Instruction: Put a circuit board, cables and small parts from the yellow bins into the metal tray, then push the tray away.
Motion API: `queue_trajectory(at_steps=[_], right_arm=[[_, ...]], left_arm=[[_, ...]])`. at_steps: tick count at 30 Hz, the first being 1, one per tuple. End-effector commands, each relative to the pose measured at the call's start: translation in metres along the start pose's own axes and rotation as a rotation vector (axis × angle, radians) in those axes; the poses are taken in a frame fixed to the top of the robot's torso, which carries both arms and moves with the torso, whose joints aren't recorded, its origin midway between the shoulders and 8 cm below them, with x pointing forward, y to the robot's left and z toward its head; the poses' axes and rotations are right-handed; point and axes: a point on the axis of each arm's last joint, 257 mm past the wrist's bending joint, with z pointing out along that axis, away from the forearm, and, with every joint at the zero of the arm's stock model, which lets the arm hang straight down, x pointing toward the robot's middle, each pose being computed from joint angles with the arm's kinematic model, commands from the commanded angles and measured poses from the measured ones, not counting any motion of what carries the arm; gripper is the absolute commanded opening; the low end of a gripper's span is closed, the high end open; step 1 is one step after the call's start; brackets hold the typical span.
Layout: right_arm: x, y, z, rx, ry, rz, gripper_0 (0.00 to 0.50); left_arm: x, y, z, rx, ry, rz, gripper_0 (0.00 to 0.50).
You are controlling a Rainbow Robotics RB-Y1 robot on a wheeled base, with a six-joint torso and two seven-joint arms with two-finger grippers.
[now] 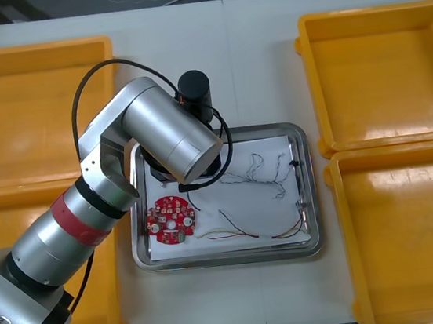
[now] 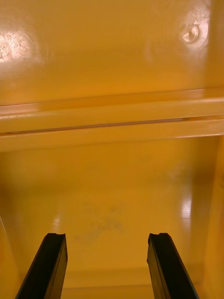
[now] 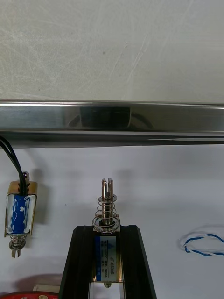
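Small metal part [image 3: 108, 205] sits pinched in left gripper [image 3: 106, 231] over the metal tray [image 3: 112, 117]. Set it down softly. Right gripper [image 2: 107, 236] hangs open over a yellow bin [image 2: 112, 187].

The left arm [image 1: 88, 209] reaches forward, wrist bent down — the left gripper [image 3: 106, 233] clamps a small metal part [image 3: 107, 205] between its jaws. The right gripper [image 2: 107, 240] hangs, fingers apart.

The small metal part [image 3: 108, 219] carries a blue label [image 3: 108, 254], its print partly readable.
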Motion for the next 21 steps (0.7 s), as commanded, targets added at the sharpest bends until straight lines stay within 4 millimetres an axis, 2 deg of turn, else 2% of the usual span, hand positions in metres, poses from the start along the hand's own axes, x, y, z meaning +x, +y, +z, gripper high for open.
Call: queue_trajectory(at_steps=[1,21], right_arm=[[0.0019,-0.0071,-0.0029,0.029,0.007,-0.051,0.5],[0.0019,-0.0071,-0.0029,0.029,0.007,-0.051,0.5]], left_arm=[[-0.025,-0.0218,-0.0187,0.047,-0.056,0.016,0.0],[-0.023,-0.0197,-0.0099,0.036,-0.054,0.023,0.0]])
